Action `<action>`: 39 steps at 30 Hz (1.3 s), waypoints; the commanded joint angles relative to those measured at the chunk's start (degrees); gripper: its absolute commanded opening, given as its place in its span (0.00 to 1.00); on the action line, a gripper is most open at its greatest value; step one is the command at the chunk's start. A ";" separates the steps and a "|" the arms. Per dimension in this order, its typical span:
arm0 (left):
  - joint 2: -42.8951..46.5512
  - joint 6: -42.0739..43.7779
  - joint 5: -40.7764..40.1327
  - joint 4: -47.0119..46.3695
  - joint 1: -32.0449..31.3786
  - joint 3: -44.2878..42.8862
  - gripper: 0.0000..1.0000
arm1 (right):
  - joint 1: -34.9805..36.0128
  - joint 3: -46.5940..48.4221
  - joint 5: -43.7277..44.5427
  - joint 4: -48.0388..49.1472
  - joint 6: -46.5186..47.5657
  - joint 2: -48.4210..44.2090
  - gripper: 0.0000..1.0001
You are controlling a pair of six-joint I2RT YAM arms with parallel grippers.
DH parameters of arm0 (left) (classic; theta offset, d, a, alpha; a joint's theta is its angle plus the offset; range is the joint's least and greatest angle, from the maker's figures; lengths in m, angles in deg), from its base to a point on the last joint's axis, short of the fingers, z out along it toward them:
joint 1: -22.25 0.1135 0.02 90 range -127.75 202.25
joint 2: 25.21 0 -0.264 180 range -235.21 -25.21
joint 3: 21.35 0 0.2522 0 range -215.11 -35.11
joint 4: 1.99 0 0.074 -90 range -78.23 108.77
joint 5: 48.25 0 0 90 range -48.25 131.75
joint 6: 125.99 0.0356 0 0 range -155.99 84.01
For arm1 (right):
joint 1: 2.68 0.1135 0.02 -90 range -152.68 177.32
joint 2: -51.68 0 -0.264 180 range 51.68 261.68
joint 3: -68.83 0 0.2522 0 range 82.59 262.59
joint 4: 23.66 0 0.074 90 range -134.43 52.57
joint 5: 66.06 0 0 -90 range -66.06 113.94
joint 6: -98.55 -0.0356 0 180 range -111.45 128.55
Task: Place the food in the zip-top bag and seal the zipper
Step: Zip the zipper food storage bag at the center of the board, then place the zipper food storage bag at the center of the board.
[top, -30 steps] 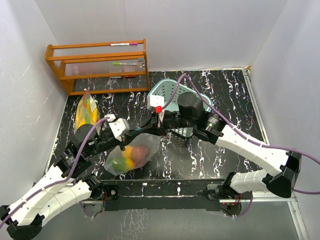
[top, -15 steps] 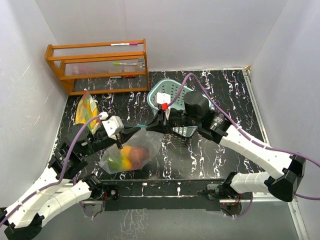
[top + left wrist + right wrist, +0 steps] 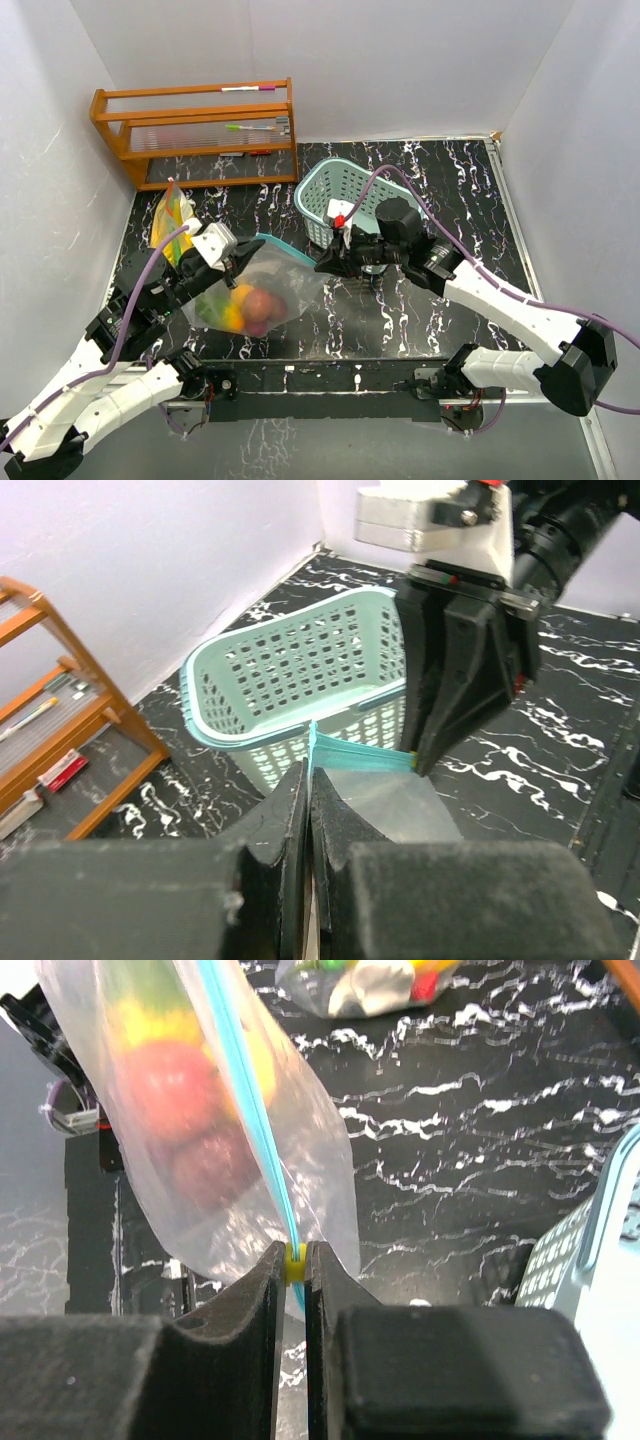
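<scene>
The clear zip-top bag (image 3: 270, 290) hangs stretched between both grippers above the table. The food (image 3: 247, 304), red, yellow and green pieces, lies inside at its low end; the right wrist view shows it through the plastic as red fruit (image 3: 175, 1075). My left gripper (image 3: 242, 263) is shut on the left end of the teal zipper (image 3: 365, 755). My right gripper (image 3: 322, 264) is shut on the yellow slider (image 3: 293, 1263) at the right end, with the teal zipper (image 3: 240, 1080) running away from it.
A pale teal mesh basket (image 3: 325, 195) stands just behind the right gripper. A second filled bag (image 3: 172, 222) lies at the left. A wooden rack (image 3: 195, 125) with pens stands at the back left. White walls close three sides.
The right gripper has slid right along the zipper with the slider, uncovering the basket. The left gripper has pulled back left, and the bag now hangs taut between them.
</scene>
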State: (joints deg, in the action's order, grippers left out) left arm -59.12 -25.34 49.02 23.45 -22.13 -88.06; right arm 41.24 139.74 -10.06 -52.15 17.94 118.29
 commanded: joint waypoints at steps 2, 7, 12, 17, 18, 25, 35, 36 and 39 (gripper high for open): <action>2.18 1.64 -11.94 -5.83 0.26 -4.28 0.00 | -1.64 -3.54 3.31 -3.03 -1.27 -1.87 0.08; 2.10 1.77 -16.48 -6.43 0.26 -3.76 0.00 | -2.16 -5.19 4.17 -3.01 -2.08 -2.94 0.08; 1.85 1.12 -17.71 -6.98 0.22 -3.16 0.00 | -2.21 -5.94 4.01 -2.55 -3.09 -3.20 0.08; 1.49 0.63 -17.83 -7.75 0.27 -2.31 0.00 | -2.24 -5.35 4.58 -2.50 -3.27 -2.91 0.08; 1.52 0.58 -17.89 -7.99 0.26 -1.99 0.00 | -2.18 -5.11 5.12 -2.51 -3.40 -2.83 0.08; -0.53 -1.03 -20.76 -9.30 0.27 0.14 0.00 | -2.22 -0.30 19.69 -2.51 -12.44 -3.12 0.94; -6.51 -7.30 -33.24 -11.49 0.26 3.32 0.42 | -2.22 1.65 31.19 -5.33 -22.17 -6.36 0.98; -6.92 -7.80 -33.66 -11.39 0.26 3.59 0.55 | -2.18 1.46 31.80 -5.51 -23.08 -6.49 0.98; -7.92 -9.03 -33.97 -10.02 0.26 3.49 0.97 | -2.24 0.84 33.53 -5.72 -26.15 -6.69 0.98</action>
State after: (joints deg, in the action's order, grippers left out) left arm -66.55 -31.17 18.64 14.34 -22.06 -84.47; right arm 39.18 138.97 18.64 -57.63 -2.87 112.87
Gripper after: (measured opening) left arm 0.822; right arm 0.983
